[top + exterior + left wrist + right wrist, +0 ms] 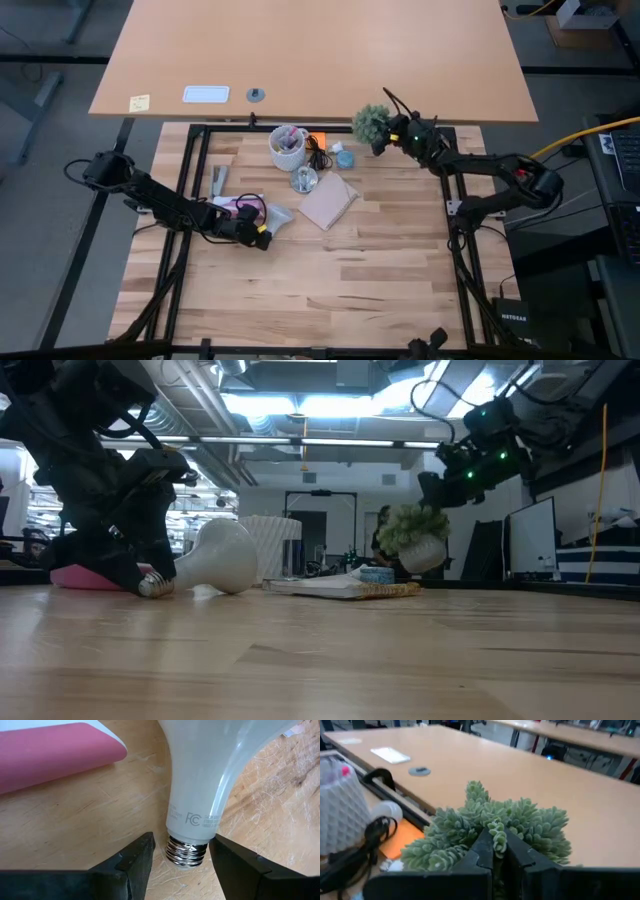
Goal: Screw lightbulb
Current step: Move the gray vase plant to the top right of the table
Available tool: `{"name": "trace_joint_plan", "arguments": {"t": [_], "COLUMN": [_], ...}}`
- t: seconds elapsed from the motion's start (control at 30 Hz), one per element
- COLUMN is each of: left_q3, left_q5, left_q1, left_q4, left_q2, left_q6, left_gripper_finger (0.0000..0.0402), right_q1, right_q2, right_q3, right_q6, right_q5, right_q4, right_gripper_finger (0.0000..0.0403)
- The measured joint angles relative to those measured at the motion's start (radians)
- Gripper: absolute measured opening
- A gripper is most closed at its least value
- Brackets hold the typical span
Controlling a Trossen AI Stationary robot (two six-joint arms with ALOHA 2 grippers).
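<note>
This is a robotics lab or workshop in an open office hall. Exposed ducts (250, 420) and strip lights (330, 402) run overhead, monitors (533, 535) stand by the butcher-block table (330, 270), and a long desk (320, 50) adjoins its far edge.

The left gripper (180, 865) lies low on the table, fingers spread to either side of the lightbulb's (210, 775) screw base. The right gripper (500, 852) hangs raised, well apart from the lightbulb, fingers pinched together on a plant sprig.
</note>
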Motion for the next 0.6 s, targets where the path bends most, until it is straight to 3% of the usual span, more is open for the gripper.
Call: {"name": "trace_joint_plan", "arguments": {"t": [0.3, 0.6], "left_q3": [0.000, 0.000], "left_q5": [0.000, 0.000], "left_q1": [0.000, 0.000], "left_q4": [0.000, 0.000], "left_q2": [0.000, 0.000], "left_q6": [0.000, 0.000], "left_gripper_finger": [0.0186, 0.0186], "right_q1": [0.003, 0.003], "right_q2": [0.141, 0.150], "right_q3": [0.005, 0.004], "right_q6": [0.002, 0.002], "right_q5": [-0.009, -0.008], "right_q4": [0.024, 0.009], "right_gripper_finger": [0.0016, 0.0022]}}
